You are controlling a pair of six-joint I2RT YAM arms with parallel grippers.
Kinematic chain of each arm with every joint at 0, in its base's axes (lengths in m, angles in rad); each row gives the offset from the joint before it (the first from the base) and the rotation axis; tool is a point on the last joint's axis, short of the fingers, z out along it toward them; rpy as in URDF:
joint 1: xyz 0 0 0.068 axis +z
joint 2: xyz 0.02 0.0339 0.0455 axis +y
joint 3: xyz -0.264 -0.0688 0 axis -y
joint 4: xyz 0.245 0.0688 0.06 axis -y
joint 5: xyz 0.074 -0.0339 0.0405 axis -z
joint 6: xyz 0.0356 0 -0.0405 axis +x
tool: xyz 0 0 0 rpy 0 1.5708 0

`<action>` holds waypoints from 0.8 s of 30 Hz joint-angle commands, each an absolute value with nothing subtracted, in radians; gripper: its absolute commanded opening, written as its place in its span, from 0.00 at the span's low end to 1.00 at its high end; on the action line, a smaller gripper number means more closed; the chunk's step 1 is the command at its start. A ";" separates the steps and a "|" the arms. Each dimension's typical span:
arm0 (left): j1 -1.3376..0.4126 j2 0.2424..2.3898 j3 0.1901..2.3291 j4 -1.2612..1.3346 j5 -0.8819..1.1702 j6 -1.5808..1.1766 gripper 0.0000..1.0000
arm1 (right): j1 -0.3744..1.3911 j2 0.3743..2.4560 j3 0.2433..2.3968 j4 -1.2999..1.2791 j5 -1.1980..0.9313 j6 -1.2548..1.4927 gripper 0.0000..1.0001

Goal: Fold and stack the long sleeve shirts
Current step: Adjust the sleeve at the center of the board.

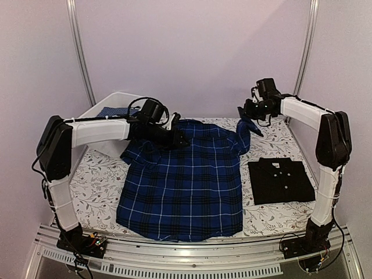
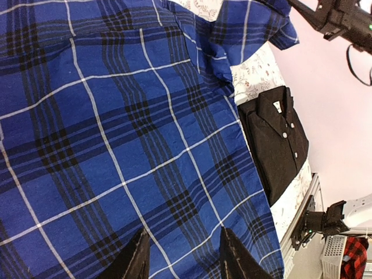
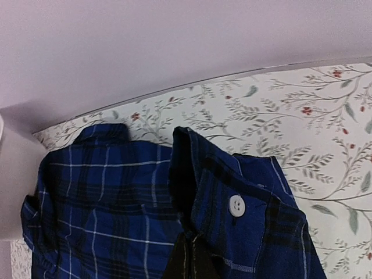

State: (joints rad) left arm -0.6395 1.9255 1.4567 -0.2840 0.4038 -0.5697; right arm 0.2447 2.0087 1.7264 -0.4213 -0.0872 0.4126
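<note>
The navy-and-blue plaid shirt [image 1: 186, 180] lies spread flat on the middle of the table. It fills the left wrist view [image 2: 116, 145]. My left gripper [image 1: 177, 136] hovers over its upper left part near the collar. Its fingers [image 2: 136, 261] are open with only flat cloth beneath. My right gripper [image 1: 247, 110] is shut on the shirt's right sleeve cuff [image 3: 244, 215], which carries a white button, and holds it raised above the back right of the table. The black shirt [image 1: 281, 180] lies folded at the right, collar up, and also shows in the left wrist view [image 2: 276, 139].
A white bin [image 1: 113, 99] with blue cloth inside stands at the back left behind my left arm. The floral table cover [image 1: 99, 186] shows on both sides of the plaid shirt. A metal rail [image 1: 192, 256] runs along the front edge.
</note>
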 commanded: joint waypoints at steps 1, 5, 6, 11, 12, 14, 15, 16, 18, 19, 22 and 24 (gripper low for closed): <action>-0.621 1.873 1.416 -0.235 0.420 -0.585 0.41 | 0.425 2.042 1.802 -0.447 -0.081 0.418 0.00; -0.612 1.864 1.397 -0.227 0.430 -0.588 0.41 | 0.508 2.132 1.860 -0.445 -0.119 0.424 0.07; -0.611 1.863 1.395 -0.227 0.434 -0.588 0.41 | 0.514 2.151 1.865 -0.442 -0.134 0.427 0.12; -0.602 1.855 1.380 -0.218 0.443 -0.584 0.41 | 0.517 2.141 1.862 -0.432 -0.160 0.405 0.47; -0.598 1.853 1.373 -0.212 0.445 -0.586 0.41 | 0.517 2.131 1.858 -0.433 -0.158 0.395 0.50; -0.590 1.845 1.354 -0.197 0.447 -0.597 0.41 | 0.514 2.095 1.828 -0.433 -0.142 0.367 0.58; -0.585 1.840 1.342 -0.186 0.449 -0.602 0.41 | 0.511 2.083 1.809 -0.432 -0.135 0.353 0.60; -0.581 1.831 1.326 -0.175 0.449 -0.610 0.41 | 0.503 2.068 1.788 -0.431 -0.136 0.337 0.62; -0.573 1.820 1.297 -0.147 0.455 -0.619 0.41 | 0.479 2.053 1.747 -0.422 -0.158 0.324 0.63; -0.570 1.818 1.287 -0.141 0.460 -0.623 0.41 | 0.466 2.051 1.729 -0.418 -0.176 0.318 0.63; -0.569 1.814 1.265 -0.126 0.472 -0.631 0.41 | 0.443 2.055 1.680 -0.407 -0.191 0.294 0.61; -0.569 1.810 1.240 -0.103 0.485 -0.646 0.41 | 0.433 2.063 1.659 -0.396 -0.199 0.274 0.60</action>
State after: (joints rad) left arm -0.5747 1.8477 1.2774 -0.1688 0.4511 -0.6216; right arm 0.4587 2.0808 1.7081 -0.4187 -0.1711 0.3267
